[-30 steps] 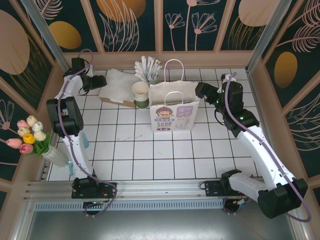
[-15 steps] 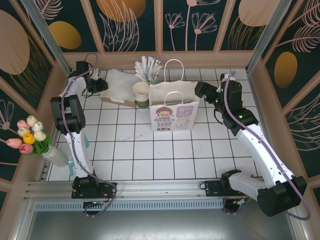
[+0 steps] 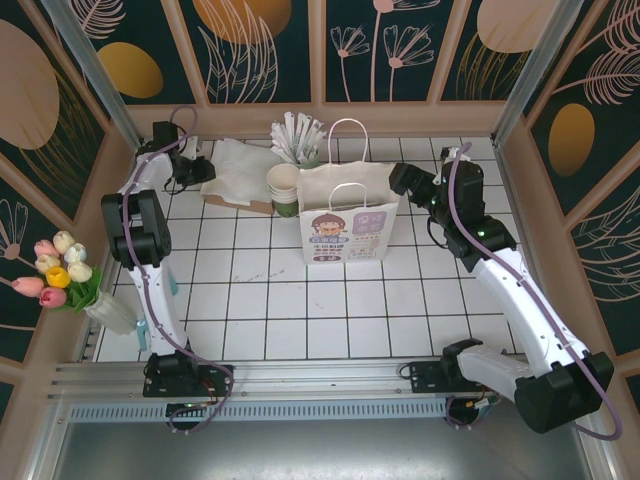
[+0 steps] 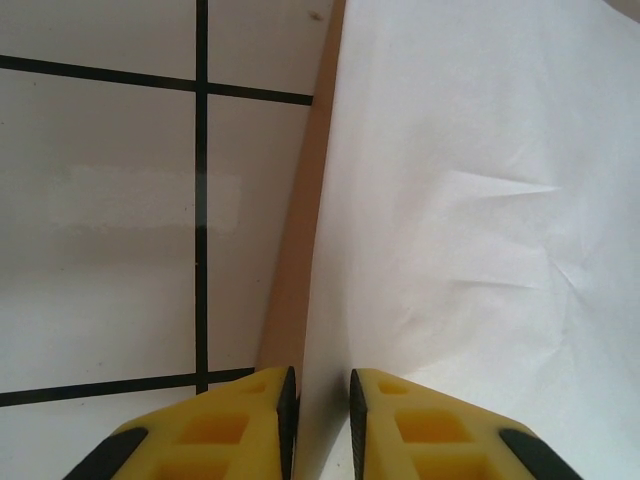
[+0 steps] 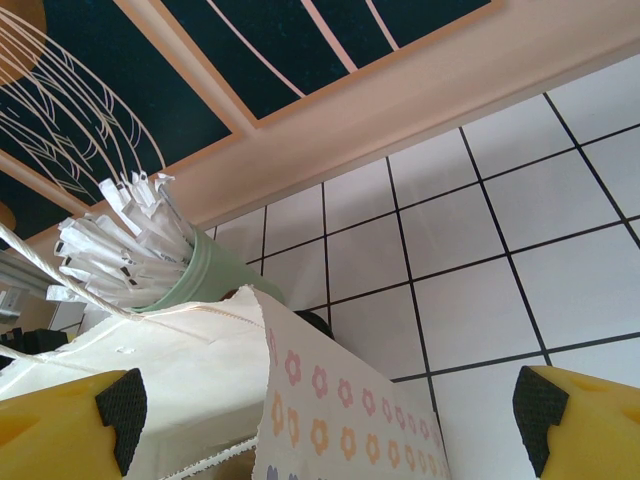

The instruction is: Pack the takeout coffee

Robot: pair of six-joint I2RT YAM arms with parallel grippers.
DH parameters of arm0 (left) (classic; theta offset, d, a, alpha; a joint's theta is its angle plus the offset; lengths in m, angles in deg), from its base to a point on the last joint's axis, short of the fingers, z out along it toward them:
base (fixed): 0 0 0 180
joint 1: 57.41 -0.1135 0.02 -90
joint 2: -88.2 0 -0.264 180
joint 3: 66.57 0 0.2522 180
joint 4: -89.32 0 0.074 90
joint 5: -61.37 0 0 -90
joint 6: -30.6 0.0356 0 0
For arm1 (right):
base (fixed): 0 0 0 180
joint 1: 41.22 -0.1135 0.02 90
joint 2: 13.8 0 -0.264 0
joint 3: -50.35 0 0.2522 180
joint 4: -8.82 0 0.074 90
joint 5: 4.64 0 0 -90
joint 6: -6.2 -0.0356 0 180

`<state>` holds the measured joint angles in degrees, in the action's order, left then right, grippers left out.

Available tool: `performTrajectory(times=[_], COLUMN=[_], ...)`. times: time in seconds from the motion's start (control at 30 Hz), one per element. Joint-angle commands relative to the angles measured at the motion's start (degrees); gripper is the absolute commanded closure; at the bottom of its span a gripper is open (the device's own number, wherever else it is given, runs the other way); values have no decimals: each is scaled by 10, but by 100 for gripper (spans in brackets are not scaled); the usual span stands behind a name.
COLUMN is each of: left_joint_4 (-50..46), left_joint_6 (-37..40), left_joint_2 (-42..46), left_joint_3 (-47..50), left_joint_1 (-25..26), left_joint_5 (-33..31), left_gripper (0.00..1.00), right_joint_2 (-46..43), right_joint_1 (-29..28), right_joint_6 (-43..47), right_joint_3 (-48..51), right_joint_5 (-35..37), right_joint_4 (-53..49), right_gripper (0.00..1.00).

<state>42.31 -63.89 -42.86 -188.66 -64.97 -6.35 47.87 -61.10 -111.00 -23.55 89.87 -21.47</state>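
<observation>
A stack of cream paper cups with a green base stands against the left side of the white paper bag [image 3: 345, 215]. My left gripper [image 3: 203, 168] is at the back left, away from the cups. In the left wrist view its yellow fingers [image 4: 250, 425] are nearly together, pinching the edge of a white paper sheet [image 4: 470, 230] that lies over a brown pulp carrier [image 4: 300, 250]. My right gripper [image 3: 403, 180] hangs wide open at the bag's upper right edge. The flower-printed bag edge [image 5: 350, 410] sits between its spread jaws [image 5: 325, 425].
A pale mint holder of white-wrapped straws [image 3: 296, 138] stands behind the bag and shows in the right wrist view [image 5: 190, 275]. A vase of tulips [image 3: 62, 272] is at the left edge. Wooden walls close in the back and sides. White tiles lie in front of the bag.
My left gripper has slid a little right onto the white sheet's edge and its jaws have closed from wide to nearly together. The right arm has barely moved.
</observation>
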Motion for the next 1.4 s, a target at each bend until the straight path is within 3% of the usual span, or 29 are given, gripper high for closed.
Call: performTrajectory(times=[0.0,0.17,0.5,0.63,0.87,1.37], left_joint_4=[-11,-11,-16,-12,100,140], left_joint_6=[6,7,9,-7,-126,-218], left_joint_2=[30,39,53,76,219,367], left_joint_3=[-14,-14,-16,-17,67,135], left_joint_1=[3,3,3,3,3,4], left_joint_5=[14,14,17,37,58,108], left_gripper=[76,72,100,100,100,100], right_joint_2=[-12,-19,-21,-22,2,42], right_joint_1=[-5,-5,-6,-6,-6,-8], right_joint_6=[-5,-6,-9,0,78,82], right_joint_3=[-14,-12,-11,-9,-27,-51], right_joint_5=[2,5,5,-2,-111,-124], right_joint_4=[8,7,6,10,15,-10], right_gripper=[4,4,4,4,4,7])
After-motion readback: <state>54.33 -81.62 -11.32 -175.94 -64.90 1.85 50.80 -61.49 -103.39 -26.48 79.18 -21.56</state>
